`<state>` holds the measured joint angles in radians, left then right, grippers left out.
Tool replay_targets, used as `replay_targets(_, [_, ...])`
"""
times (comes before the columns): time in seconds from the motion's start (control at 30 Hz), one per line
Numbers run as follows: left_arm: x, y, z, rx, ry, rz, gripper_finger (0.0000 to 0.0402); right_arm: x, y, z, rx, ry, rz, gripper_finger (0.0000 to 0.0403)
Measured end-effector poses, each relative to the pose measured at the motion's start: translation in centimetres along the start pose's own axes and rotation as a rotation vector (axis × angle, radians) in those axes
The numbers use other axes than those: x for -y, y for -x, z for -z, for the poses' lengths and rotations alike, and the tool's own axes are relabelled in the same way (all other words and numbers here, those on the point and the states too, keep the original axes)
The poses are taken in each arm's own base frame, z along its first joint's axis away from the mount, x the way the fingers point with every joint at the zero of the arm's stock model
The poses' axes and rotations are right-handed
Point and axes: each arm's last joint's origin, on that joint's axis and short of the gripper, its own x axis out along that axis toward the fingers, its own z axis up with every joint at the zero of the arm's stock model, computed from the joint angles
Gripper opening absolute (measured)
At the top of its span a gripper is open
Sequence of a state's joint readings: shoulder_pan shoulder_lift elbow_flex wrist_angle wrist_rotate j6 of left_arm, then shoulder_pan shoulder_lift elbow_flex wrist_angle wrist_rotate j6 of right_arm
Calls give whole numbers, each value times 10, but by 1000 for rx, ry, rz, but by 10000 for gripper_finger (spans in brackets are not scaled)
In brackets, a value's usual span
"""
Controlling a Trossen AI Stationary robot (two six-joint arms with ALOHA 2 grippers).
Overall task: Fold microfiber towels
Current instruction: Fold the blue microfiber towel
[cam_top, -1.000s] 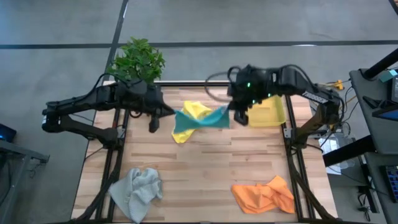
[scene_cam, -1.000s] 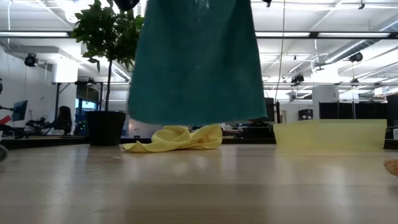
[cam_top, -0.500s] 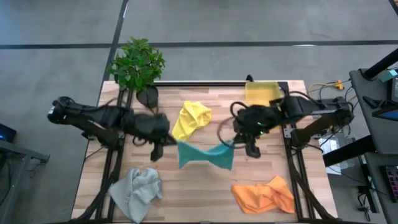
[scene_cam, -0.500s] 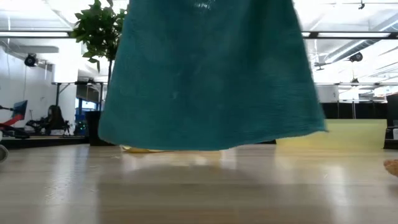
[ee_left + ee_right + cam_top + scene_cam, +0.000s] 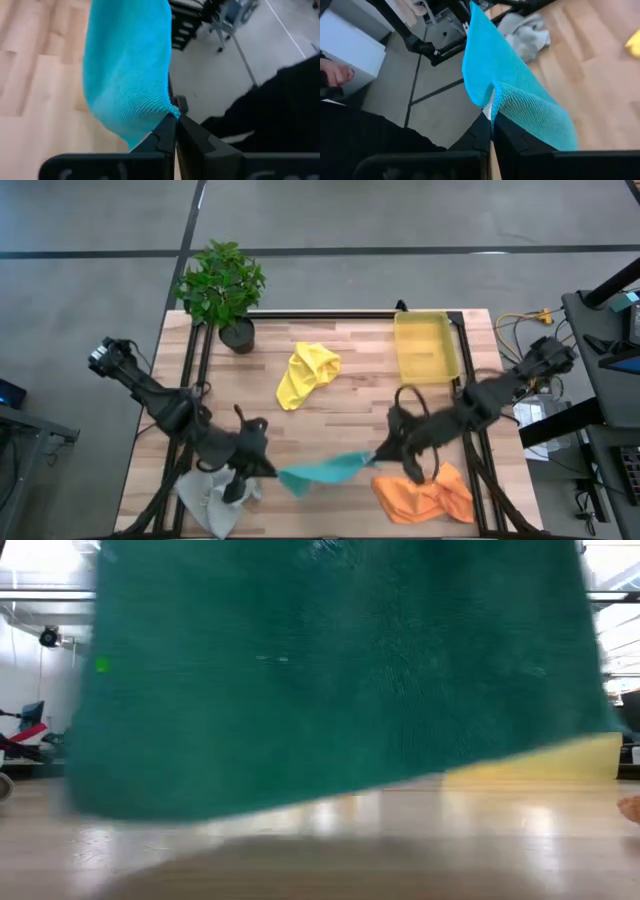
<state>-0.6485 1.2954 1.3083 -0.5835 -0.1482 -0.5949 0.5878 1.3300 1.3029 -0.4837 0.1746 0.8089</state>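
A teal towel [image 5: 325, 470] hangs spread between my two grippers near the table's near edge and fills the low view [image 5: 330, 680]. My left gripper [image 5: 268, 471] is shut on its left end, my right gripper [image 5: 379, 457] on its right end. The yellow towel [image 5: 306, 373] lies crumpled at the table's far middle. A crumpled grey towel [image 5: 215, 490] lies at the near left, under my left arm. The orange towel [image 5: 425, 492] lies bunched at the near right. My left gripper pinches the towel's upper left corner [image 5: 166, 111] between its two fingertips [image 5: 165, 136], slanting down from the table's left. The cloth hangs below the fingers, clear of the table. My right gripper pinches the towel's upper right corner [image 5: 496, 102] between its two fingertips [image 5: 482, 131], slanting down from the table's right. The cloth's top edge sags a little toward the other gripper, and its lower edge [image 5: 300, 802] hangs above the tabletop.
A rigid yellow bin [image 5: 427, 346] stands at the far right and a potted plant [image 5: 222, 283] at the far left corner. Bare wood lies across the table's middle [image 5: 330, 420]. A person's hand [image 5: 335, 75] shows beyond the near edge.
Both grippers have swung from the far side of the table toward its near edge and a little down, carrying the teal towel spread between them. The towel has left the yellow towel behind and now hangs close before the low camera.
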Motion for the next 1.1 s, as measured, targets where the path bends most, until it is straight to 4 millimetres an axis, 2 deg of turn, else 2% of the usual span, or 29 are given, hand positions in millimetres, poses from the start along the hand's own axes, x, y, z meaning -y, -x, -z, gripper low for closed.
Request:
replay_targets(0.17, [7, -7, 8, -36, -24, 9, 0, -16, -27, 26, -15, -26, 25, 9])
replay_targets(0.3, [3, -12, 15, -87, -43, -57, 0, -15, -47, 39, -36, -29, 94, 9])
replay_targets(0.43, [-3, -14, 22, -151, -55, -127, 0, -8, -56, 42, -59, -32, 140, 9])
replay_targets(0.6, [1, -11, 18, -146, -14, -54, 0, -10, -48, 37, -96, -89, 67, 9])
replay_targets(0.7, [9, -2, 14, -109, -4, 46, 0, -20, -35, 30, -97, -107, -9, 9])
replay_targets(0.9, [19, 8, 2, -39, 37, 223, 0, -35, -20, 16, -123, -111, -133, 9])
replay_targets(1.1, [18, 6, 5, -68, 31, 213, 0, -35, -18, 16, -143, -67, -142, 9])
